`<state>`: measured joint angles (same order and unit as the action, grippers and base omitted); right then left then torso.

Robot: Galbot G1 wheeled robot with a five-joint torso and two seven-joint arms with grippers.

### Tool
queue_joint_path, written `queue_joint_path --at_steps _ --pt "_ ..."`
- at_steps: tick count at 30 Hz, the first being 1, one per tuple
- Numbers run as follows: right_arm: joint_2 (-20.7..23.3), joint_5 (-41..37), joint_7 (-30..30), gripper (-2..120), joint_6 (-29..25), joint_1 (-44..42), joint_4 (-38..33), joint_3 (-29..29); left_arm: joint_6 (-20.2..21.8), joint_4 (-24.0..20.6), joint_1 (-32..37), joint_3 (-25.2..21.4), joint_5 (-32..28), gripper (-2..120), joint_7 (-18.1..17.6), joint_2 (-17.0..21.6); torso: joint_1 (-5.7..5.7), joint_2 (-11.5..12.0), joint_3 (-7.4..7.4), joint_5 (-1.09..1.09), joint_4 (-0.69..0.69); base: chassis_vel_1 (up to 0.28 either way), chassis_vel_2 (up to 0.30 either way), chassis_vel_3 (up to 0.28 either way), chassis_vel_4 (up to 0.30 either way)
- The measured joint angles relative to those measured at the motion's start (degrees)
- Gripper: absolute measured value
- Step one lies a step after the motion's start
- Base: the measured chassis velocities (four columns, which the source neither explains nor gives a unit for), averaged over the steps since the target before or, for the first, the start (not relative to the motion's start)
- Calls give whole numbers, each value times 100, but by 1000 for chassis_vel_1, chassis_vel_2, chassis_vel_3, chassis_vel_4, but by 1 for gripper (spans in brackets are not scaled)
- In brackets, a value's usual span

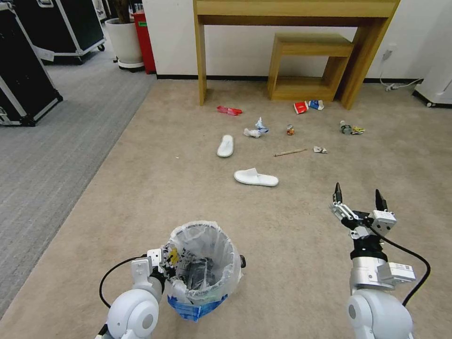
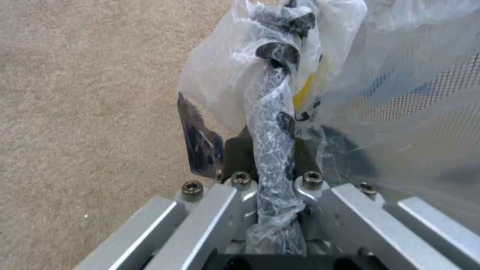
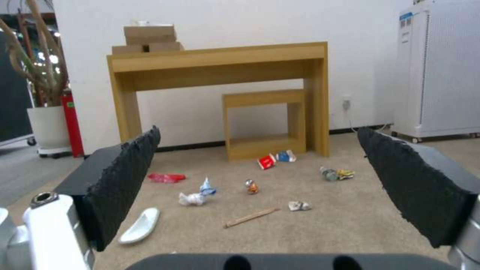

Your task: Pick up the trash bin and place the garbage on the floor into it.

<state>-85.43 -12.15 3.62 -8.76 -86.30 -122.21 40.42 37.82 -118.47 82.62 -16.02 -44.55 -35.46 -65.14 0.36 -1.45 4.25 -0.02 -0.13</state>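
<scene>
Trash bin (image 1: 202,263) first: it sits low in front of the robot, off toward its left side, and its clear plastic bag (image 1: 221,245) puffs out over the rim. The left hand (image 1: 157,266) is at the bin's left edge. In the left wrist view a twisted strip of the bag (image 2: 272,150) runs right between the fingers (image 2: 237,152), which are pinched together on the rim. So the bin looks picked up, or very nearly; I cannot tell if its blue base is clear of the floor (image 1: 292,263).

The right hand (image 1: 359,197) hangs in the air well to the right of the bin, its two fingers spread wide with nothing between them.

All the garbage lies past the bin, toward the wooden table (image 1: 296,28). Nearest the bin is a white slipper (image 1: 255,177). Beyond it are a second slipper (image 1: 225,145), a wooden stick (image 1: 290,152), crumpled tissues (image 1: 255,129), a small can (image 1: 290,129) and a red wrapper (image 1: 229,110).

I think the step now is carrying the bin over to the litter. The next move needs the robot closer, the bin kept upright, and the right hand down over the near slipper.
</scene>
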Motion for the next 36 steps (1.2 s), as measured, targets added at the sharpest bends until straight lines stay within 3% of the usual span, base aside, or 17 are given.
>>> queue_joint_path --at_steps 4,20,27,36 --pt "5 -2 3 100 3 -29 -43 -5 9 -120 70 -225 -71 0 22 -33 2 3 3 -8 -2 0 0 0 0" --pt "15 -15 -13 100 82 -67 -114 -152 -3 -1192 565 -1163 -310 0 250 163 1 2 0 2 1 0 0 0 0" --pt "16 -67 -25 100 94 -75 -112 -166 0 -1381 723 -1488 -494 0 251 339 1 1 0 2 0 0 0 0 0" --pt "98 -346 -2 100 112 -99 -232 -66 -51 -1305 855 -1836 -552 0 235 420 0 1 0 2 1 0 0 0 0"
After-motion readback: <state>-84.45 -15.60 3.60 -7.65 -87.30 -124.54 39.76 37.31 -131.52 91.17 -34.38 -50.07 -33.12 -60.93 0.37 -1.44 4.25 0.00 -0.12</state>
